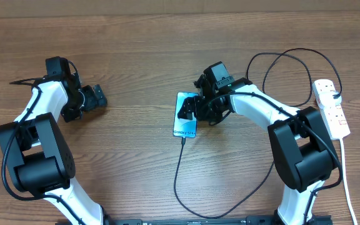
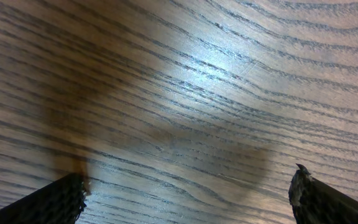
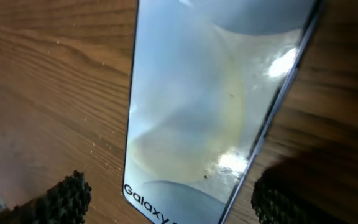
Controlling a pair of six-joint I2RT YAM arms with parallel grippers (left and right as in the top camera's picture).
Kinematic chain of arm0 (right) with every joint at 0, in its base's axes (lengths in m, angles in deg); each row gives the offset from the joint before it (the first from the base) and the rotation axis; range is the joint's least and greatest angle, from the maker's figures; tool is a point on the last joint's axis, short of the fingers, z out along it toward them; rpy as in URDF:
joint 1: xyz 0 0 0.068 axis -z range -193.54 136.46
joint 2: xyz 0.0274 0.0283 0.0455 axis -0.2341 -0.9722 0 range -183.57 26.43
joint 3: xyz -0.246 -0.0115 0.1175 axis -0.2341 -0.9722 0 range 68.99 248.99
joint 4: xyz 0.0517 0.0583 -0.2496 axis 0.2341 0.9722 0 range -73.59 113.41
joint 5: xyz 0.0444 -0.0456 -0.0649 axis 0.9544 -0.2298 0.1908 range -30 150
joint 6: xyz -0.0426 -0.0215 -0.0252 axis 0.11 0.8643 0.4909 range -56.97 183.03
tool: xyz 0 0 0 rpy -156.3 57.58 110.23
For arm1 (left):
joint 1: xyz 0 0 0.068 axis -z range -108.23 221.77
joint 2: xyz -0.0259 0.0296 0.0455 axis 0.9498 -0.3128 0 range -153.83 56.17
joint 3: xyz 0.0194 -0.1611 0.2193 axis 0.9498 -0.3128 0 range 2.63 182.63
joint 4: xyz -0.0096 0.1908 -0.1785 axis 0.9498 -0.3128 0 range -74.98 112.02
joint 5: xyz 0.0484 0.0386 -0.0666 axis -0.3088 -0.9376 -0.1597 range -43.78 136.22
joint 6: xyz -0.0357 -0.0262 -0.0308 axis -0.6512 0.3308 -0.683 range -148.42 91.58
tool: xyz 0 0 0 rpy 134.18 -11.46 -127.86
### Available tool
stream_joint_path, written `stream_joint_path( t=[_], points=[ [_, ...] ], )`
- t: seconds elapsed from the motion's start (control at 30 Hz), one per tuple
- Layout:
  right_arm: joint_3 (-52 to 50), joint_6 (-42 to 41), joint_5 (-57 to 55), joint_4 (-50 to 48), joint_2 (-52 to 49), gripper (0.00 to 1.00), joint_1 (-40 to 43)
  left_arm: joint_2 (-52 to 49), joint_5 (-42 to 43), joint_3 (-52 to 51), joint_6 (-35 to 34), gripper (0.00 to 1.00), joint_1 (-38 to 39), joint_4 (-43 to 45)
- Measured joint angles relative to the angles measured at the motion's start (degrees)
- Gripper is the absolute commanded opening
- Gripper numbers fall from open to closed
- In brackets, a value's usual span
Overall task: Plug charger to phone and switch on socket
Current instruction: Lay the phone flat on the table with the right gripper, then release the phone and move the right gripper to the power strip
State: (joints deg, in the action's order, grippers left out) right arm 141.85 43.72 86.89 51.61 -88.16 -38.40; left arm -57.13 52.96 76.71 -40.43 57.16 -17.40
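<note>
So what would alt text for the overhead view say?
A blue-screened phone lies mid-table with the right gripper open over it and a charger cable meeting its near end. The left gripper hangs open over the table; the white socket lies far right.

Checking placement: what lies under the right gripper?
The phone lies screen up on the wooden table, below the open right gripper. From overhead, the gripper covers part of the phone's middle.

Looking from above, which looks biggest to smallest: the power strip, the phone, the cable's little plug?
1. power strip: longer than the phone though narrower, so only narrowly first
2. phone
3. plug, clearly smallest
</note>
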Motion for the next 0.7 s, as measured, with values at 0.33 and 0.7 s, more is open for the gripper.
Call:
stream_joint_path(
  t=[0.33, 0.7],
  points=[
    [0.44, -4.02, -2.97, 0.26, 0.44, 1.00, -0.02, 0.00, -0.02, 0.00, 0.00, 1.00, 0.00, 0.00],
    [6.08, -6.01, -15.23, 11.74, -0.20, 1.00, -0.02, 0.00, -0.15, 0.00, 0.00, 1.00, 0.00, 0.00]
  ],
)
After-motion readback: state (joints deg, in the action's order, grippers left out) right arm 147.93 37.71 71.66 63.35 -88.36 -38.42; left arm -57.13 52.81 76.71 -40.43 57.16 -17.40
